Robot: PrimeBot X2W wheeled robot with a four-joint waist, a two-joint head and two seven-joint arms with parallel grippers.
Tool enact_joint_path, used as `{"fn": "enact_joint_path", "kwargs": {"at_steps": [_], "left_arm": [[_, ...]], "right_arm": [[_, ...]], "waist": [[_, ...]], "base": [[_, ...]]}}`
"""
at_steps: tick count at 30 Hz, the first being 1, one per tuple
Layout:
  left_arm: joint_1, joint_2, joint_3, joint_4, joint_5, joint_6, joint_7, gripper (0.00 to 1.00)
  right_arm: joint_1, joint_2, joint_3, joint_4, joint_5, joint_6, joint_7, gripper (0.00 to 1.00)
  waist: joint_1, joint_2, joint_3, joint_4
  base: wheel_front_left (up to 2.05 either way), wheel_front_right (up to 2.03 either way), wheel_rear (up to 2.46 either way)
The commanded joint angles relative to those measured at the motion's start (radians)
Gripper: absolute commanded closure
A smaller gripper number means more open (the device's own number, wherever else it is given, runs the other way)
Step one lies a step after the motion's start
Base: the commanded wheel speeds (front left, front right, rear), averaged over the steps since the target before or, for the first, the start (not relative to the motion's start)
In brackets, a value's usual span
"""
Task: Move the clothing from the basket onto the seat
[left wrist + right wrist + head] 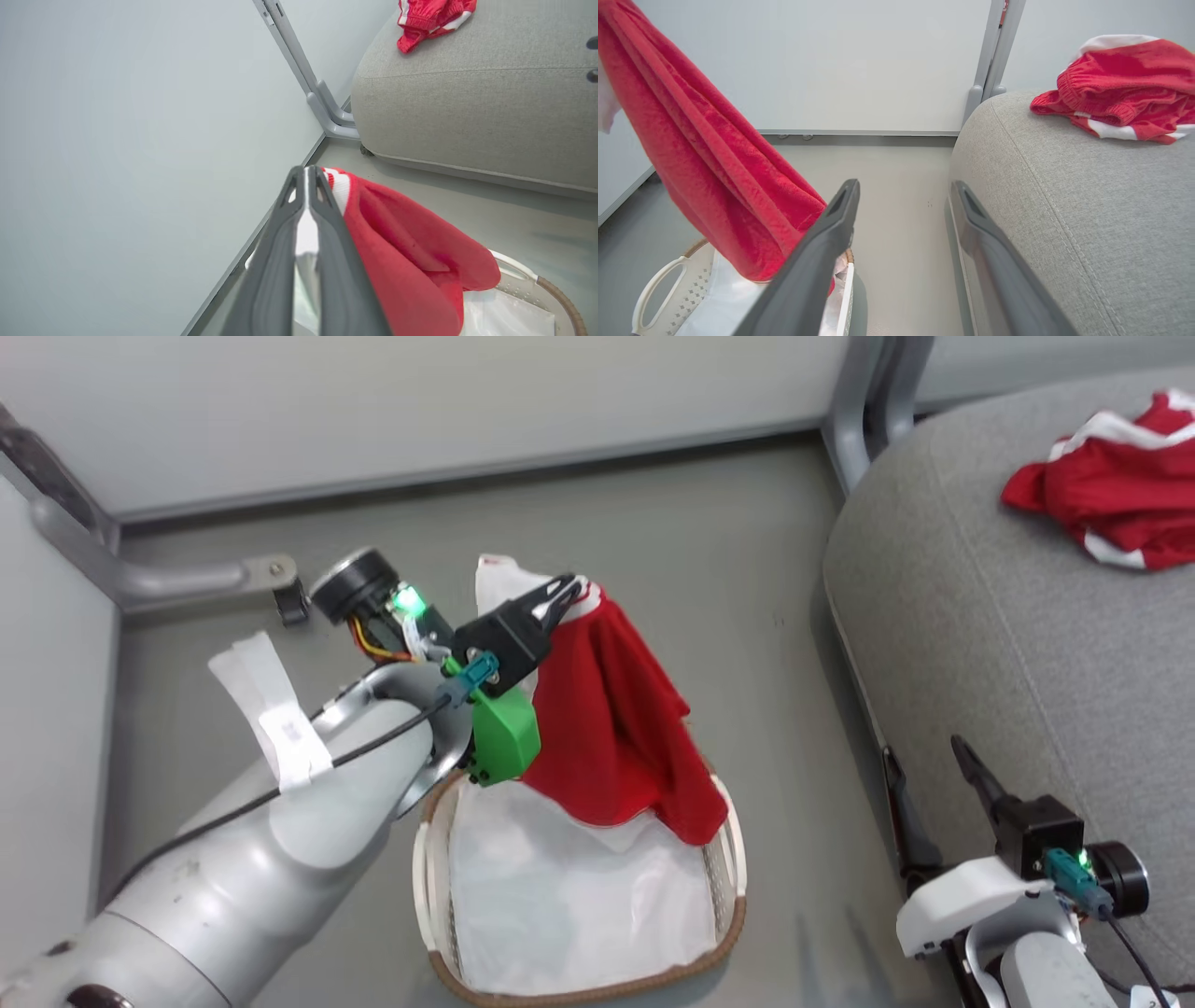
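Head view with both wrist views, read from the robot outward.

Nearest, at the lower right, the right jaws stand apart and empty, fingers pointing up beside the side wall of the seat (1008,644). We judge them on the move there to help take hold of the jersey.

The left arm (280,821) reaches forward over the basket (579,994), which stands on the floor (700,523) just off the seat's rounded left edge. Inside the basket we see the white liner (560,896) and no red cloth lying on it.

The left jaws are closed tight on the striped rib trim at the top of a red jersey (616,728). A pinch at that one high edge lets the cloth fall in a single long drape rather than a bundle. Its lowest fold hangs at the basket's far rim, so we judge the lift not yet high enough to clear the basket. A white flap beside the jaws may be a panel of the jersey or a piece of liner; we cannot tell which.

Farther off, red shorts (1111,495) with white stripes lie crumpled on the seat's top, well back from its near edge. By our reading one garment is delivered and this is the last. The carry ahead runs rightward over the seat's edge, and the risk is the trailing fold dragging on the rim.

Beyond stand a grey metal post (854,401) and the pale wall (467,401).
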Motion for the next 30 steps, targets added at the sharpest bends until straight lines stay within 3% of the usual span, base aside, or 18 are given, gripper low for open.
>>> {"fn": "enact_joint_path", "kwargs": {"at_steps": [1,9,16,25,30], "left_arm": [[-0.021,0.019,-0.012,-0.036,-0.014,-0.002,0.017,1.00],[-0.146,0.086,-0.029,-0.210,-0.076,-0.002,0.126,1.00],[-0.191,0.097,-0.009,-0.254,-0.101,0.000,0.150,1.00],[-0.171,0.095,-0.035,-0.270,-0.112,0.001,0.153,1.00],[-0.182,0.088,-0.052,-0.291,-0.114,0.000,0.156,1.00]], "right_arm": [[0.029,-0.003,-0.002,0.004,-0.008,-0.001,-0.004,0.00],[0.052,-0.003,0.006,-0.002,-0.007,-0.001,-0.004,0.00],[0.025,-0.003,0.057,-0.005,0.002,-0.001,-0.004,0.00],[-0.060,-0.004,0.239,0.004,0.026,-0.001,-0.004,0.00],[-0.151,-0.003,0.322,0.060,-0.030,-0.001,-0.004,0.00]], "waist": [[0.0001,0.0000,-0.163,0.025],[0.0001,0.0000,-0.204,0.004],[0.0001,0.0000,-0.213,-0.009],[0.0001,0.0000,-0.227,-0.002],[0.0001,0.0000,-0.234,0.016]], "base": [[0.00,0.00,0.00],[0.00,0.00,0.00],[0.00,0.00,0.00],[0.00,0.00,0.00],[0.00,0.00,0.00]]}}
